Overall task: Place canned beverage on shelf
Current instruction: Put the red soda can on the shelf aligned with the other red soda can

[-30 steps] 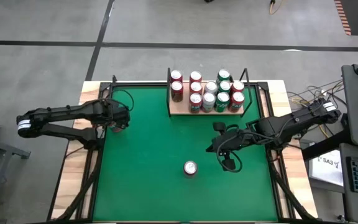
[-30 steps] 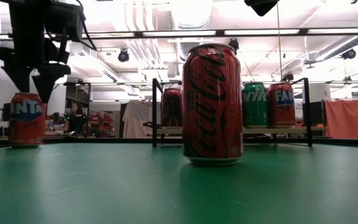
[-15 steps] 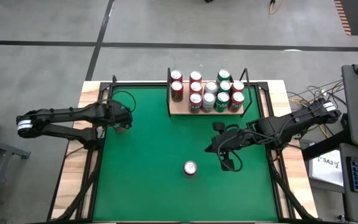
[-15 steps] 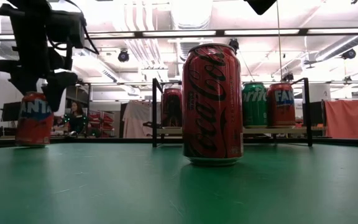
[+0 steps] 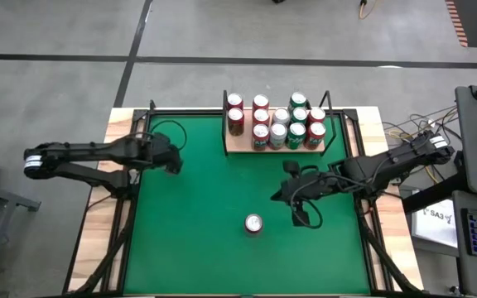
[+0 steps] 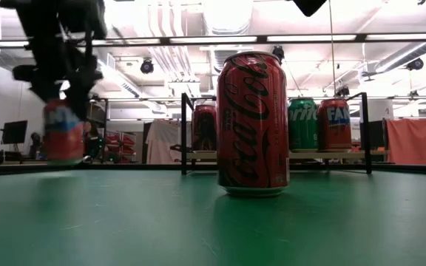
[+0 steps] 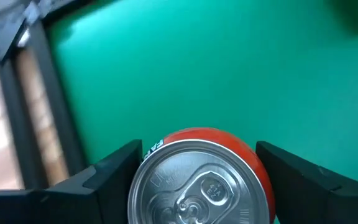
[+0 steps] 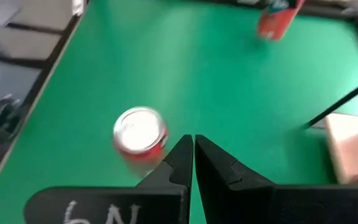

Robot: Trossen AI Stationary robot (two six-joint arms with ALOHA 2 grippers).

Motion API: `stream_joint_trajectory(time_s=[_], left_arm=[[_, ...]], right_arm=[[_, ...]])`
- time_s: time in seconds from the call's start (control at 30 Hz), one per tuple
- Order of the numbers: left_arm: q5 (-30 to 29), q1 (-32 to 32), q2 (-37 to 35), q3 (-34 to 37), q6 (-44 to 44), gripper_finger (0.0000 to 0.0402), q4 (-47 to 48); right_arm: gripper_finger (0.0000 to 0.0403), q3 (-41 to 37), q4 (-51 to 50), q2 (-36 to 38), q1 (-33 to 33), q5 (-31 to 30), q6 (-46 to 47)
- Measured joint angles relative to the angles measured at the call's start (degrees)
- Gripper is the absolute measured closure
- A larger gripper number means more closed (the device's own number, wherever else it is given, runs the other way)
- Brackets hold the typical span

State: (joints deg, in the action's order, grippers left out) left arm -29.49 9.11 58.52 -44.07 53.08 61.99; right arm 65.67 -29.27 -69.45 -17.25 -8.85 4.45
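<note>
Green felt covers the surface, and at its far edge stands the shelf, a small flat board of light tan wood with thin black metal uprights at its ends. That shelf already carries about ten upright drink cans in red, green and silver, packed close together, so most of the job looks done.

Two cans are not yet on the shelf. One is an orange-red aluminium Fanta can, well off to the shelf's left; the left gripper has its jaws on either side of this can, seemingly closed on it, and in the low view the can appears lifted just clear of the felt, though blur makes that uncertain. The other is a red Coca-Cola can standing upright and untouched on the felt, well in front of the shelf.

The right gripper hovers between the shelf and the Coca-Cola can, its jaws pressed together and empty.

Carrying the Fanta can to the shelf appears to be the step in hand; the Coca-Cola can remains after that.
</note>
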Motion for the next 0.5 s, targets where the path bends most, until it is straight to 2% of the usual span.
stream_joint_trajectory(time_s=[0.17,0.33,0.5], left_arm=[[-0.62,-4.32,-0.02,-5.43,-6.76,0.0127,-5.39],[-1.12,-8.93,0.0,-10.21,-17.47,0.0125,-18.46],[-1.35,-12.67,1.5,-12.8,-28.98,0.0124,-33.88]], right_arm=[[0.0394,-3.12,9.71,-0.01,0.02,-9.9,-1.58],[0.0394,-6.07,19.65,-0.91,0.66,-22.41,-3.82],[0.0394,-6.35,26.62,-4.64,2.35,-23.99,-7.93]])
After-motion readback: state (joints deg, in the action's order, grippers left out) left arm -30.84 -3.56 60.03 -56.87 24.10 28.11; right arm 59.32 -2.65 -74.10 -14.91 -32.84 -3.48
